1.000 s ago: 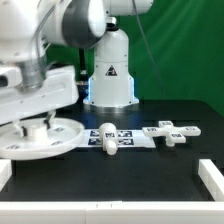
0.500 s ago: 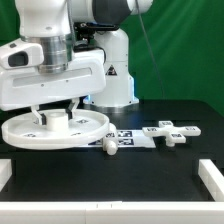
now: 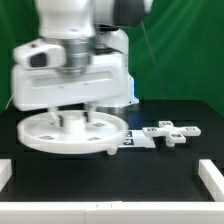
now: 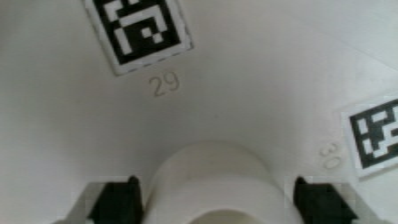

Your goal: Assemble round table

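Carrying the disc (image 3: 45, 140) by its central hub, apparently: claw (image 3: 74, 120) is clamping the hub; foot (image 3: 172, 134) is lying loose on the counter (image 3: 120, 185), centre right, not yet attached.

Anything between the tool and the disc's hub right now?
Nothing visible. In the wrist view the disc's hub sits directly between the fingers of the tool, which appear closed against its sides. It is part of the round disc, and no other part intrudes.
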Controlling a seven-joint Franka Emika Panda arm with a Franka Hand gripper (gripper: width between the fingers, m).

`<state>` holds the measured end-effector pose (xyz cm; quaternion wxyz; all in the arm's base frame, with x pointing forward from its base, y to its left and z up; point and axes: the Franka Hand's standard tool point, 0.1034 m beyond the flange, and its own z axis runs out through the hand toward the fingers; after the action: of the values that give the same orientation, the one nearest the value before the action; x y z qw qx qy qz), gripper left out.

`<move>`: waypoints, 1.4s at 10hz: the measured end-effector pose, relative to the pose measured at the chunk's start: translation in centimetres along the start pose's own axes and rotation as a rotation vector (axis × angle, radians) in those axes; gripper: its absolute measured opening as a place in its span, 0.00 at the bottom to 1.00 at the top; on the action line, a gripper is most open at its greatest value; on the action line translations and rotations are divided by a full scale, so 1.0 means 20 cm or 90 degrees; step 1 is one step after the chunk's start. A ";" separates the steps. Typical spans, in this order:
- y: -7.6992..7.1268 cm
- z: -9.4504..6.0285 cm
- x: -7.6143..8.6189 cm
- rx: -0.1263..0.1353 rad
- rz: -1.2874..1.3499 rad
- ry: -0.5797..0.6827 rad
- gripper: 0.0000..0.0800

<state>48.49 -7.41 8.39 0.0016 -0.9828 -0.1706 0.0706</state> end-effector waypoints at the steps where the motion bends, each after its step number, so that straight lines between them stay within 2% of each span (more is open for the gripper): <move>1: -0.08 0.01 0.10 -0.006 0.022 0.001 0.52; 2: -0.11 0.01 0.18 -0.012 0.046 0.002 0.52; 3: -0.11 0.02 0.20 -0.013 0.047 0.005 0.52; 8: -0.12 0.04 0.20 -0.013 0.047 0.000 0.52; 10: -0.19 0.09 0.33 -0.021 0.057 0.004 0.52; 13: -0.28 0.13 0.38 -0.020 0.134 0.026 0.52; 14: -0.27 0.14 0.37 -0.020 0.127 0.022 0.52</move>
<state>53.17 0.17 4.85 -0.0176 -0.9959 -0.0729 0.0511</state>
